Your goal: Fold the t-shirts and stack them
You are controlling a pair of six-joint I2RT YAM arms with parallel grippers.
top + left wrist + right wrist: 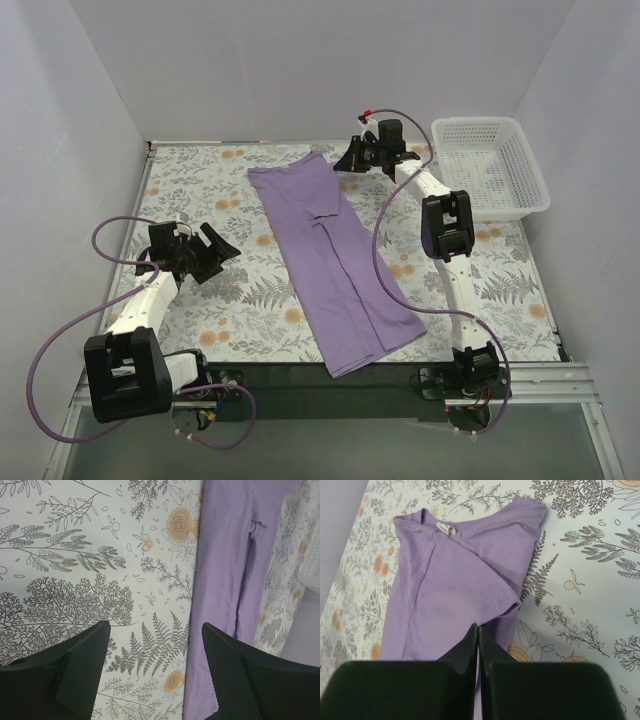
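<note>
Floral-print tablecloth bears the lavender cotton t-shirt, folded long near-to-far; we note right gripper, jaws together, nearer at its far end, left gripper spread, off left.

Your left gripper hovers low near the worktop's left edge, its fingers spread wide apart. Your right arm stretches toward the far edge, and the right gripper has its tips pressed together.

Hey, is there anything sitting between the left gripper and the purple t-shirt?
Nothing visible does. Only bare floral table cover lies between the open left gripper and the long lavender-purple cotton t-shirt.
</note>
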